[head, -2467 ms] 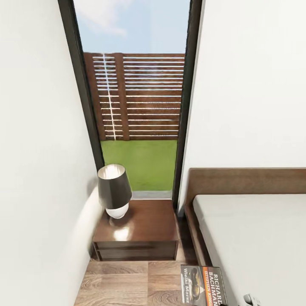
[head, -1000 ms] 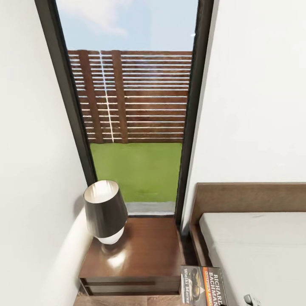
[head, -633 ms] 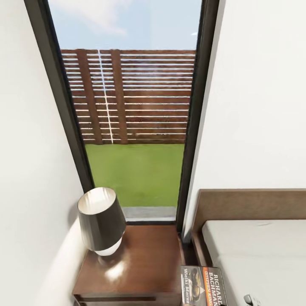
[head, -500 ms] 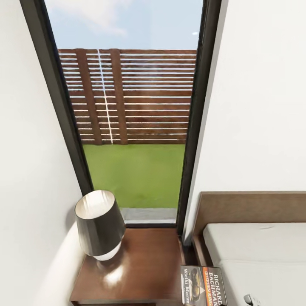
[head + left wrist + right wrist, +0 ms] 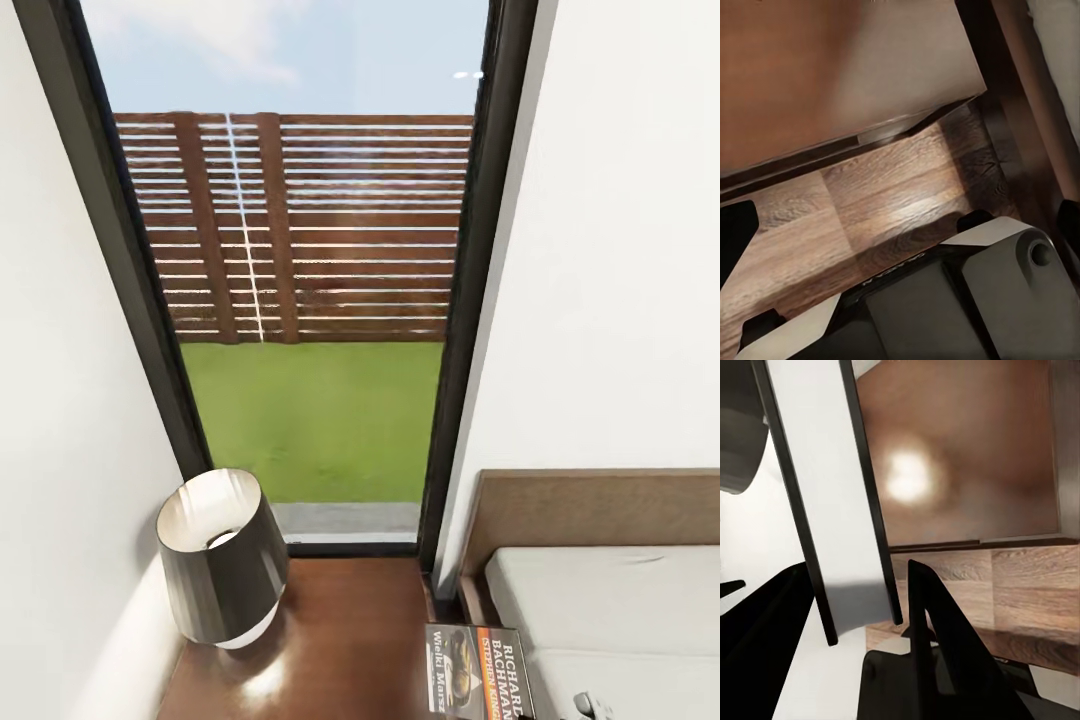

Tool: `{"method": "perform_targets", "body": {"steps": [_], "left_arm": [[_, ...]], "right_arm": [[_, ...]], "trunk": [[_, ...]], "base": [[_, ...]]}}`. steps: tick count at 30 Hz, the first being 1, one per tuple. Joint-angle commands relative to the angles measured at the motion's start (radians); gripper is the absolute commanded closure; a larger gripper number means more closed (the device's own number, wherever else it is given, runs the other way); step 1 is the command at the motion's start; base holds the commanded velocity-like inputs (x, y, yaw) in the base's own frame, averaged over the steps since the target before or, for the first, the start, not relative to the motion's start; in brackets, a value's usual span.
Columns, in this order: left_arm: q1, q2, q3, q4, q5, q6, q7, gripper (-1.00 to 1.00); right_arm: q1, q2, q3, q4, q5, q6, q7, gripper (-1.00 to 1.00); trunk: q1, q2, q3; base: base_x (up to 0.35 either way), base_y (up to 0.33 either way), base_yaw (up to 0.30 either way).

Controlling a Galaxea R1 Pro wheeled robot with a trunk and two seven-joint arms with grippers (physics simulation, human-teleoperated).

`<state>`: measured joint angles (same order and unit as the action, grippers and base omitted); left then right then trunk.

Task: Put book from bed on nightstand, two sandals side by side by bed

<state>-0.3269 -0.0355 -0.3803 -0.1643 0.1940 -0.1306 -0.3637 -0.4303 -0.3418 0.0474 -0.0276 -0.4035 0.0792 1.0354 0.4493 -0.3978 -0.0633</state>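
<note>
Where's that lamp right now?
In the head view the lamp stands at lower left on the nightstand, against the white wall, below the tall window.

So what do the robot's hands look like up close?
The left tool has black fingers. The right tool has flat, black, pointed fingers.

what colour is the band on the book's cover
Orange, with white lettering, on the book; the head view shows it best.
</note>
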Motion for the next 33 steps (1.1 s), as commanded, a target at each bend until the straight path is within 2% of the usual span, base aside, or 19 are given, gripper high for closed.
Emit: {"method": "perform_targets", "body": {"steps": [1, 18, 22, 23, 24, 26, 27, 28, 31, 33], "left_arm": [[-0.001, 0.000, -0.008, 0.002, 0.010, -0.004, -0.001, -1.00], [-0.001, 0.000, -0.008, 0.002, 0.009, -0.004, -0.001, -1.00], [-0.001, 0.005, -0.004, -0.003, 0.010, -0.004, -0.020, -1.00], [-0.001, 0.006, -0.001, -0.006, 0.010, -0.003, -0.041, -1.00], [-0.002, 0.008, 0.007, -0.022, 0.011, 0.002, -0.121, -1.00], [-0.004, 0.010, 0.020, -0.050, 0.020, 0.024, -0.216, -1.00], [-0.006, 0.011, 0.025, -0.068, 0.031, 0.052, -0.260, -1.00], [-0.009, 0.014, 0.031, -0.103, 0.053, 0.111, -0.314, -1.00], [-0.012, 0.028, 0.034, -0.176, 0.090, 0.196, -0.372, -1.00], [-0.013, 0.052, 0.036, -0.263, 0.131, 0.263, -0.422, -1.00]], "right_arm": [[-0.001, 0.000, 0.005, 0.000, -0.009, 0.008, 0.003, 1.00], [-0.001, 0.000, 0.005, -0.002, -0.009, 0.009, 0.004, 1.00], [-0.001, 0.000, 0.005, -0.001, -0.009, 0.009, 0.005, 1.00], [-0.001, 0.000, 0.005, -0.001, -0.009, 0.010, 0.005, 1.00], [-0.001, 0.000, 0.005, -0.001, -0.009, 0.010, 0.007, 1.00], [-0.001, 0.000, 0.005, -0.001, -0.009, 0.010, 0.008, 1.00], [-0.001, 0.000, 0.005, -0.002, -0.009, 0.010, 0.009, 1.00], [-0.001, -0.001, 0.005, -0.002, -0.009, 0.010, 0.010, 1.00], [-0.001, -0.001, 0.005, -0.002, -0.009, 0.011, 0.011, 1.00], [-0.001, -0.002, 0.005, -0.002, -0.010, 0.011, 0.011, 1.00]], "trunk": [[0.001, -0.002, -0.002], [0.001, -0.002, -0.002], [0.001, -0.002, -0.002], [0.001, -0.002, -0.002], [0.001, -0.002, -0.002], [0.001, -0.002, -0.002], [0.001, -0.002, -0.002], [0.001, -0.002, -0.002], [0.001, -0.002, -0.002], [0.001, -0.002, -0.002]], "base": [[0.022, 0.000, 0.000], [0.002, 0.000, 0.000], [0.000, 0.000, 0.000], [0.000, 0.000, 0.000], [0.000, 0.000, 0.000], [0.000, 0.000, 0.000], [0.000, 0.000, 0.000], [0.000, 0.000, 0.000], [0.000, 0.000, 0.000], [0.000, 0.000, 0.000]]}}
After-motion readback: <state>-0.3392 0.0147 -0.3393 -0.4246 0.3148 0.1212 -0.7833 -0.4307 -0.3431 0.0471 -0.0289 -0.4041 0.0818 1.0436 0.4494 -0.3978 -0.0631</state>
